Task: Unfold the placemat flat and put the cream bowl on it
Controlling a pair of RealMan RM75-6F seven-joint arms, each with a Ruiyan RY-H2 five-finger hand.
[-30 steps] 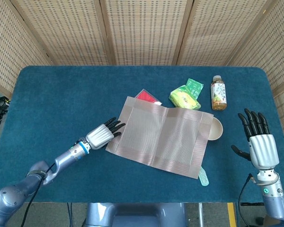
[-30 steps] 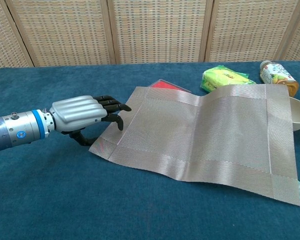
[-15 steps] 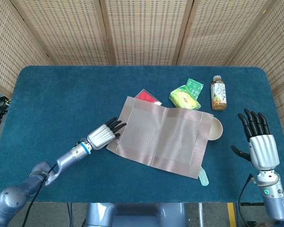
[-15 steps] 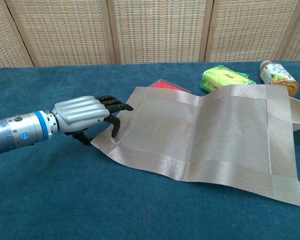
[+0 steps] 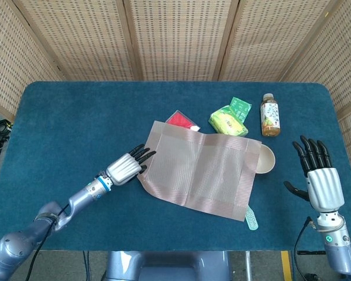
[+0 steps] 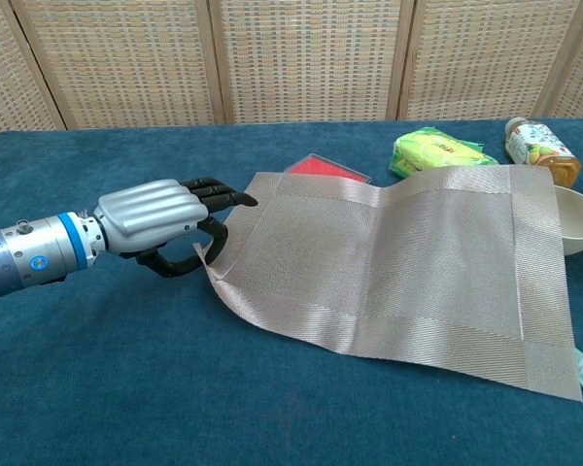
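The head view looks steeply down from above the near edge of the table, far enough back to take in the whole blue top and the wicker screen behind it. The chest view sits low and close, facing across the tabletop toward that same screen – it crops the table's sides. Both share the middle of the table – the placemat, the left hand and the bottle

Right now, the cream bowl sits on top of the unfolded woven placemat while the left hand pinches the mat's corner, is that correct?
Not quite: the round cream bowl sits on the blue table beside the woven beige placemat, partly under its right edge, as the head view shows. The left hand does pinch the mat's corner.
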